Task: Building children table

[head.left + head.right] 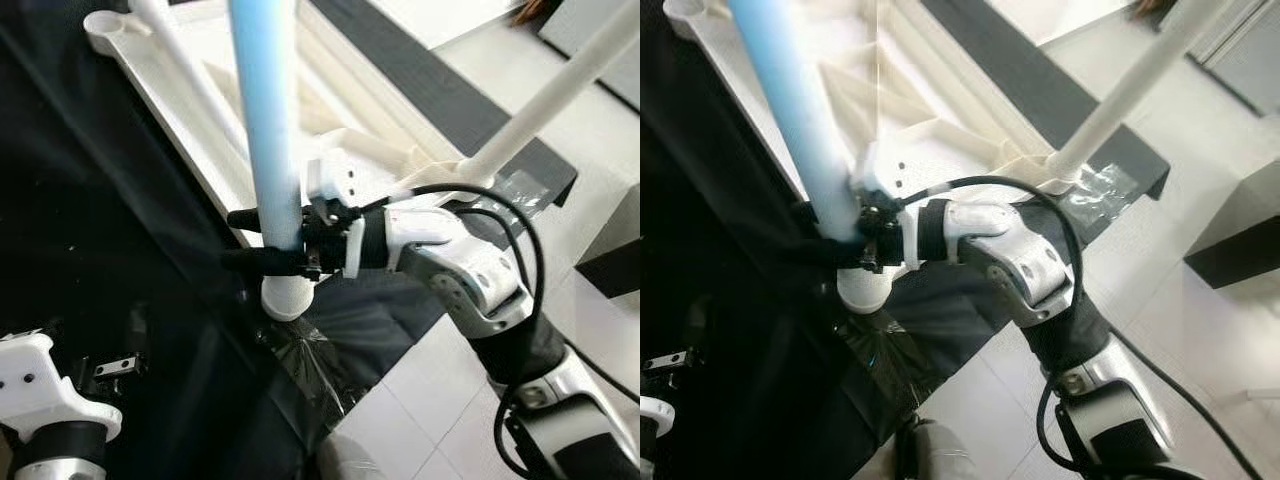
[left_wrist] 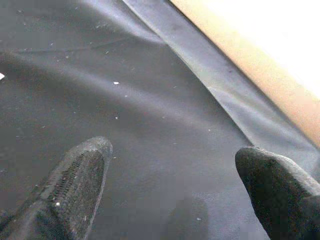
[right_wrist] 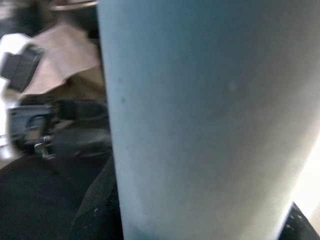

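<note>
1. Right tool (image 1: 262, 240) clenched around pale blue cylindrical leg (image 1: 268, 120), standing in corner socket (image 1: 287, 297) of upturned white plastic tabletop (image 1: 190, 130), frame centre.
2. Left tool (image 2: 170, 190) released, idle at 7 o'clock over black sheet (image 2: 125, 100).
3. Step: seating leg. Next, likely: press or twist straight down.

Bright daylight glares on the white floor (image 1: 600, 120), the black cloth (image 1: 90, 200) dim, close views blurred.

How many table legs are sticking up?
2: a blue leg at the near corner, held by the right gripper, and a white leg at the right corner. Others may be hidden.
</note>
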Tool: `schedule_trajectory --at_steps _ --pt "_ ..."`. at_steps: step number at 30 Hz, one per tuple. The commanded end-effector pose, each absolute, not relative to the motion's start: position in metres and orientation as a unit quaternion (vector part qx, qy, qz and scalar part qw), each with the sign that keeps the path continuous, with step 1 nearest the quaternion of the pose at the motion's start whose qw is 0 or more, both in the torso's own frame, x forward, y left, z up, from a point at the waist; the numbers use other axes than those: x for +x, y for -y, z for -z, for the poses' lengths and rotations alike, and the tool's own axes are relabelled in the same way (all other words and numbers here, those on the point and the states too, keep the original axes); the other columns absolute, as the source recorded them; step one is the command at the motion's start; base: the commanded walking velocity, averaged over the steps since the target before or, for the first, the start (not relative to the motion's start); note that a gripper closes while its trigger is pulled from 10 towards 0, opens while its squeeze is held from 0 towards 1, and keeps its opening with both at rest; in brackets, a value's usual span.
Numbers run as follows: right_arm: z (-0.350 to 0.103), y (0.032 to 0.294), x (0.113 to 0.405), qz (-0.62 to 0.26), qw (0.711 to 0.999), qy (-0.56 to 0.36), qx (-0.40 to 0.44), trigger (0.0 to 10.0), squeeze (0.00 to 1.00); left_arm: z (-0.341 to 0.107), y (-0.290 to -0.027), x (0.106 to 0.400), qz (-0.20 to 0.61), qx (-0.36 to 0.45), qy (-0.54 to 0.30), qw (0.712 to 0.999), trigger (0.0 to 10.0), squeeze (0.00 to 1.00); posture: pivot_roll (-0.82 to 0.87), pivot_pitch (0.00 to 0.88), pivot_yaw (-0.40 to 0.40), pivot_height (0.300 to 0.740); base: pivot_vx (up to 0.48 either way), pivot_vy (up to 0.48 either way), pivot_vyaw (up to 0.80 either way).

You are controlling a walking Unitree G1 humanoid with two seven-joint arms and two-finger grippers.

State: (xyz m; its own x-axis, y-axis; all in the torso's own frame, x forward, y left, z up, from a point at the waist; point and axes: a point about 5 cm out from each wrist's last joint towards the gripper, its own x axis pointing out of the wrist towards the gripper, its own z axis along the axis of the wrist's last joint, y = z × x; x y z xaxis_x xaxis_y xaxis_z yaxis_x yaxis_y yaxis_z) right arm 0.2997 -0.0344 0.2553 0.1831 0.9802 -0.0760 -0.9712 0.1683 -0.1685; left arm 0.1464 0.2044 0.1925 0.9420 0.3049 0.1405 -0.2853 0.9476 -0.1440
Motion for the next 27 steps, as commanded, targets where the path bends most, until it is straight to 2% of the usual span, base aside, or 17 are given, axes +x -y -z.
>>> schedule_trajectory --at_steps 1,9,11,12,14,17,18,19,24,27 --pt "-0.18 0.056 0.319 -0.538 0.826 -0.132 -0.104 10.0 0.0 -0.187 -0.207 0.146 -0.152 -0.053 0.065 0.985 10.0 0.0 -0.02 0.348 -0.207 0.74 0.0 0.0 0.0" --pt "-0.193 0.046 0.312 -0.565 0.818 -0.071 -0.078 10.0 0.0 -0.186 -0.21 0.15 -0.155 -0.049 0.067 0.984 10.0 0.0 -0.02 0.341 -0.199 0.74 0.0 0.0 0.0" --pt "-0.2 0.044 0.306 -0.581 0.809 -0.042 -0.076 10.0 0.0 -0.185 -0.212 0.15 -0.156 -0.05 0.068 0.984 10.0 0.0 -0.02 0.34 -0.197 0.74 0.0 0.0 0.0" --pt "-0.208 0.045 0.301 -0.608 0.79 -0.011 -0.075 10.0 0.0 -0.185 -0.212 0.151 -0.156 -0.05 0.069 0.984 10.0 0.0 -0.01 0.337 -0.195 0.74 0.0 0.0 0.0" --pt "-0.208 0.045 0.301 -0.608 0.79 -0.011 -0.075 10.0 0.0 -0.185 -0.212 0.151 -0.156 -0.05 0.069 0.984 10.0 0.0 -0.01 0.337 -0.195 0.74 0.0 0.0 0.0" --pt "-0.23 0.052 0.302 -0.682 0.725 0.048 -0.084 10.0 0.0 -0.185 -0.213 0.153 -0.156 -0.053 0.071 0.984 10.0 0.0 -0.01 0.333 -0.191 0.74 0.0 0.0 0.0" --pt "-0.23 0.052 0.302 -0.682 0.725 0.048 -0.084 10.0 0.0 -0.185 -0.213 0.153 -0.156 -0.053 0.071 0.984 10.0 0.0 -0.01 0.333 -0.191 0.74 0.0 0.0 0.0" --pt "-0.242 0.056 0.309 -0.704 0.704 0.061 -0.071 10.0 0.0 -0.185 -0.213 0.154 -0.155 -0.053 0.072 0.984 10.0 0.0 -0.01 0.333 -0.192 0.74 0.0 0.0 0.0" --pt "-0.25 0.057 0.315 -0.713 0.695 0.072 -0.062 10.0 0.0 -0.185 -0.213 0.154 -0.155 -0.053 0.072 0.984 10.0 0.0 -0.01 0.333 -0.192 0.74 0.0 0.0 0.0" --pt "-0.258 0.057 0.317 -0.751 0.653 0.074 -0.061 10.0 0.0 -0.185 -0.212 0.154 -0.156 -0.054 0.073 0.984 10.0 0.0 0.0 0.336 -0.192 0.74 0.0 0.0 0.0"
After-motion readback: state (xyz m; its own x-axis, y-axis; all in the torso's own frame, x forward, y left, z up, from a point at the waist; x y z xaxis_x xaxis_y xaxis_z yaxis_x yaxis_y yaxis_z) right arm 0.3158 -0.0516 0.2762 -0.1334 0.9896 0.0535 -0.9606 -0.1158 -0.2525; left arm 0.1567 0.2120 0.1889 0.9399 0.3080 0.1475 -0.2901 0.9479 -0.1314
